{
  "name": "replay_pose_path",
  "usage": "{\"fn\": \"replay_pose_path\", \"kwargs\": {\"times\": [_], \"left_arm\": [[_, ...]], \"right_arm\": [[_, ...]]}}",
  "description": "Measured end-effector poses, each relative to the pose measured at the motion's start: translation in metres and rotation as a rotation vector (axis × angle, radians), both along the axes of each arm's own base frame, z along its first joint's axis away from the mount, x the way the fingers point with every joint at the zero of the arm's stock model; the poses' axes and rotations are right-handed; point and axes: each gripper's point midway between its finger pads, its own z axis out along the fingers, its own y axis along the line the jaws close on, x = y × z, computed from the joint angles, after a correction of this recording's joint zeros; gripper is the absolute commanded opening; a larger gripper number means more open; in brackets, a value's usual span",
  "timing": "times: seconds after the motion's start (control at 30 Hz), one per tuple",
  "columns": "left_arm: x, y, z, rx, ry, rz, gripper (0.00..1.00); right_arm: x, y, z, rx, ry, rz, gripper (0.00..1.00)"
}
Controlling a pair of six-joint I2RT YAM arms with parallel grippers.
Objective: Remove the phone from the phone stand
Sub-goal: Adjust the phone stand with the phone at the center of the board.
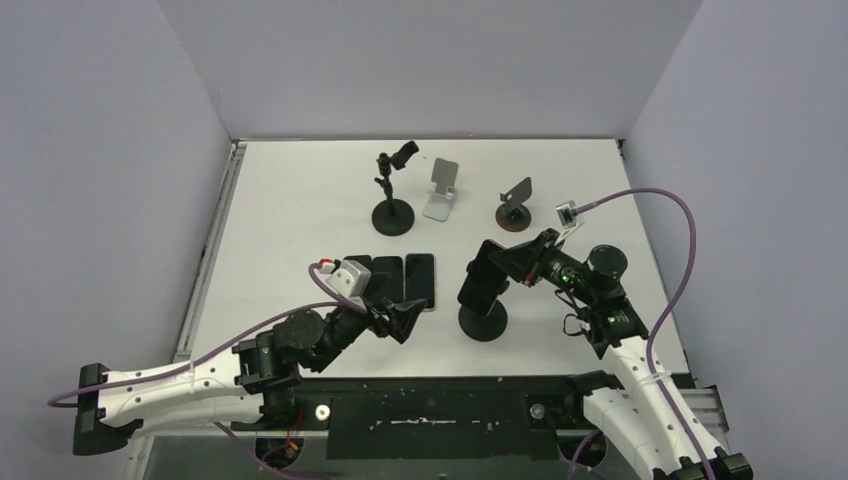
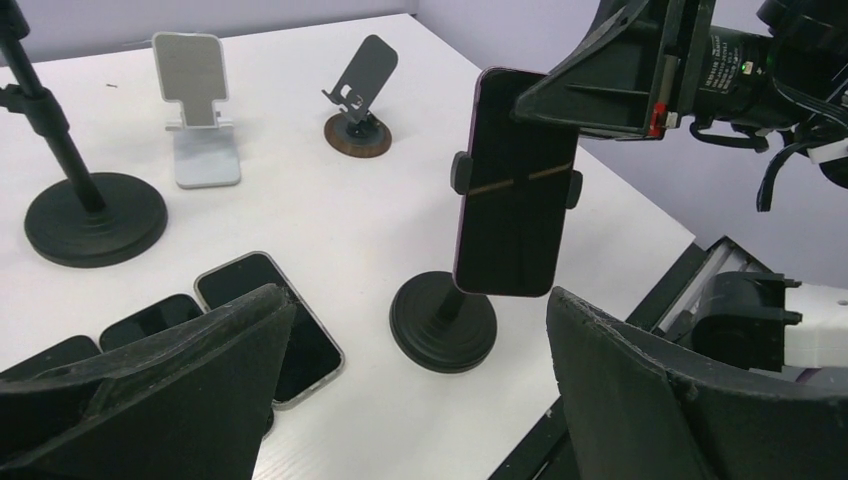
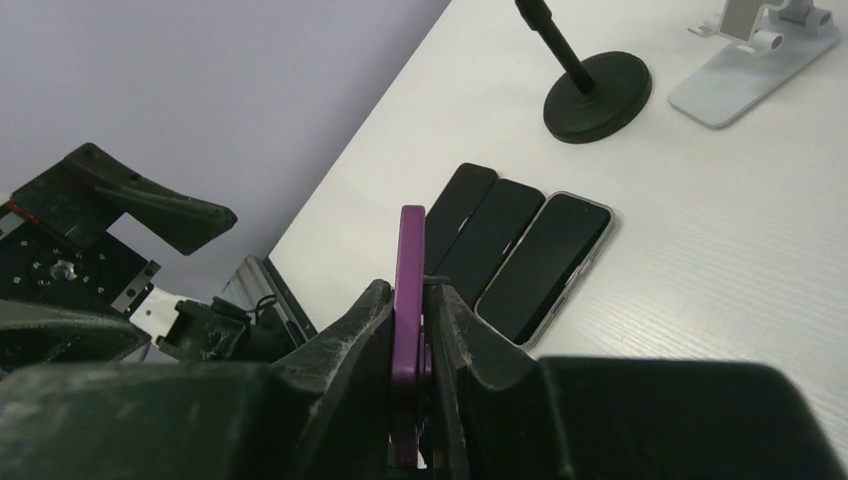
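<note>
The left arm (image 1: 190,385) stretches from its base at the lower left up and to the right, lying low, with the dark elbow and wrist links folded forward so that the left gripper (image 1: 405,318) points to the right. Its jaws are spread as wide as they go, with nothing between them. The right arm (image 1: 640,375) rises from the lower right and leans up and to the left, bent at the elbow, wrist aimed leftward. The right gripper (image 1: 500,258) is clamped on the right side edge of the phone (image 1: 478,285), near its top, its fingers (image 3: 350,330) pressed one against each face, jaws almost together.
</note>
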Motion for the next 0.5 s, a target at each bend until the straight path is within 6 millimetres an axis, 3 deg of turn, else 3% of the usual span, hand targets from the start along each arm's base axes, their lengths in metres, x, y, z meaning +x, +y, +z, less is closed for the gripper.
{"fn": "replay_pose_path", "kwargs": {"times": [0.07,0.5], "left_arm": [[0.001,0.003,-0.001,0.007,-0.009,0.008,0.97],[0.003,0.013,-0.019,0.063,-0.043,0.024,0.97]], "right_arm": [[0.000,0.002,0.001,-0.008,-0.018,0.017,0.00],[-0.001,0.019,0.007,-0.055,-0.113,0.205,0.00]]}}
